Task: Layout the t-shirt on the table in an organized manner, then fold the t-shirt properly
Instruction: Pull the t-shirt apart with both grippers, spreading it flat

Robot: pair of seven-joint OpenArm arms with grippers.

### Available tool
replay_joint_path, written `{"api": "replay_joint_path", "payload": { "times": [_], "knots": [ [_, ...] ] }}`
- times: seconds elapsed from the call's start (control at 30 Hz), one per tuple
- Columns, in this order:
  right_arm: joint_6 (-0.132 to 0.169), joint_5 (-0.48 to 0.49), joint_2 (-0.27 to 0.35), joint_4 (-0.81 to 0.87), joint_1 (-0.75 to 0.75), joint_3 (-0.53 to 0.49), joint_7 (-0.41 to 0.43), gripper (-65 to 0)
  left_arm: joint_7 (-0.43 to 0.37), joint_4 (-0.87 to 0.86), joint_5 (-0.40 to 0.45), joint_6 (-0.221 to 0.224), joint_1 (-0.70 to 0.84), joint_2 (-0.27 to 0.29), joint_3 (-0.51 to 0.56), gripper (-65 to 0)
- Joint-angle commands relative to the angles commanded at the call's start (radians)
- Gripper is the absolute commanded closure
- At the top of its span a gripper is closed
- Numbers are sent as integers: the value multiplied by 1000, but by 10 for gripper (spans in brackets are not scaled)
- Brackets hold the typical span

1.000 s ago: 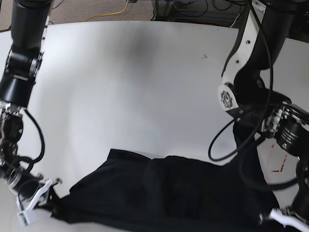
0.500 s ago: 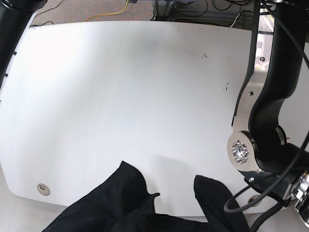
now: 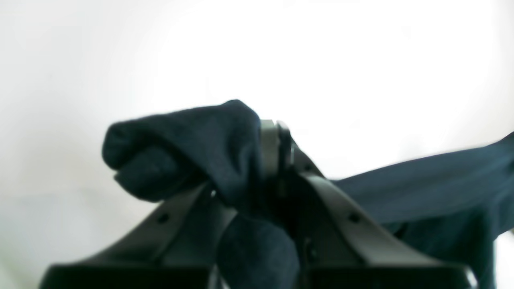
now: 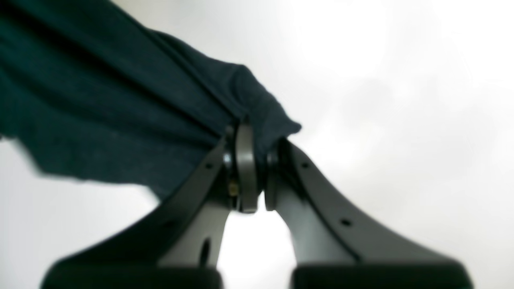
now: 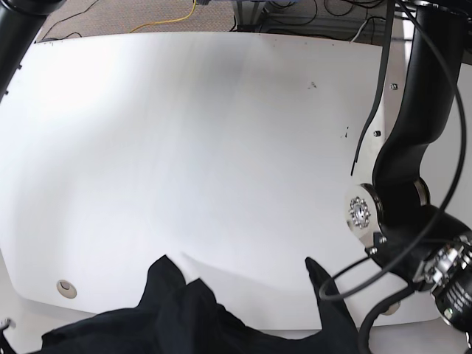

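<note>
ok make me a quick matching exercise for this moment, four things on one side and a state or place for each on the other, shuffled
Things:
1. left gripper
2. plain black soft fabric t-shirt
3. large glossy white table
4. round grommet hole

States or places:
a. bare across its middle
b. hangs over the near table edge
c. near the table's front corner, on the base view's left
d. clamped on a fold of dark cloth

Pairs: 1-d, 2-b, 3-a, 4-c

Right black two-fingered pincer (image 4: 253, 168) clamped on bunched edge of dark soft-fabric t-shirt (image 4: 100, 104); cloth stretching taut up-left. Blurred pale background behind.
</note>
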Motion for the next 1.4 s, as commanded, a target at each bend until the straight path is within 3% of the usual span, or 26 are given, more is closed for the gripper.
{"api": "replay_joint_path", "payload": {
  "times": [0.2, 0.33, 0.43, 0.7, 0.87, 1.03, 1.2, 1.4],
  "knots": [
    [-21, 57, 3, 152, -425, 219, 0, 0, 84, 172, -2, -49, 258, -35, 5, 0],
    [-21, 55, -87, 261, -740, 404, 0, 0, 110, 238, -2, -87, 500, -77, 29, 0],
    [-20, 54, -137, 315, -878, 454, 0, 0, 109, 273, -2, -109, 658, -106, 29, 0],
    [-14, 51, -258, 379, -1134, 473, 0, 0, 111, 299, -3, -164, 987, -141, 28, 0],
    [-15, 49, -298, 408, -1223, 466, 2, 0, 106, 301, -2, -169, 1131, -181, 26, 0],
    [-18, 49, -310, 410, -1287, 465, 2, 0, 109, 301, -2, -169, 1231, -184, 25, 0],
    [-20, 49, -311, 417, -1355, 463, 2, 0, 109, 301, 0, -167, 1330, -224, 20, 0],
    [-20, 49, -311, 437, -1444, 451, 2, 0, 107, 301, 3, -167, 1455, -233, -41, 0]
  ]
}}
